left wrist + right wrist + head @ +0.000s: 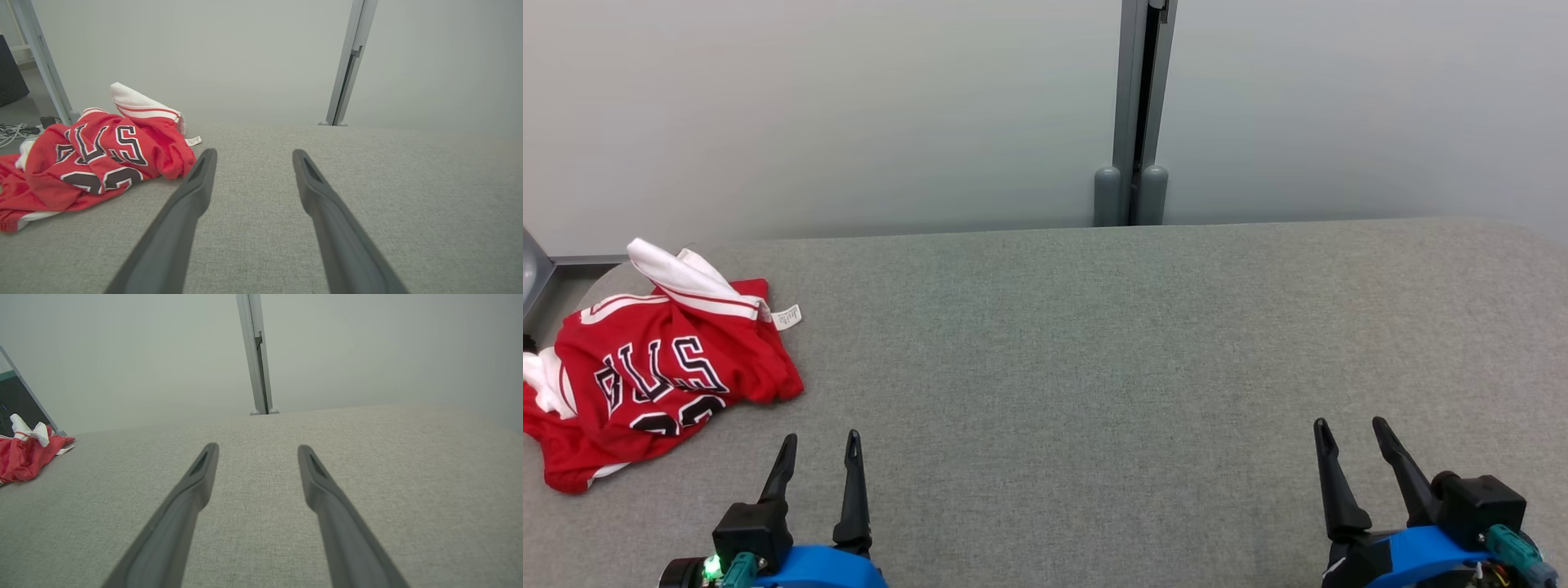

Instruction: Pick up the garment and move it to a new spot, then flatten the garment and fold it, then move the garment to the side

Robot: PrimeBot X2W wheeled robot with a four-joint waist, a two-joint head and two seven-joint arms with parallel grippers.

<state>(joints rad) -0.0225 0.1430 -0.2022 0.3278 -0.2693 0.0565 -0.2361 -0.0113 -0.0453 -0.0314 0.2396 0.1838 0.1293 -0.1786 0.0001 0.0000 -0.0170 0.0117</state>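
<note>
The shirt (654, 367) is red and white with black letters. It lies in a crumpled heap on the grey table (1094, 367). It is a little ahead of the left pincer (820, 438) and off to its left side, not touching it. The left pincer is open, with its two fingers apart, and it holds nothing. The right pincer (1350, 424) is open too and holds nothing. The shirt is far off to its left. A grey post (1131, 106) stands past the table, ahead of the pincers and between them.
</note>
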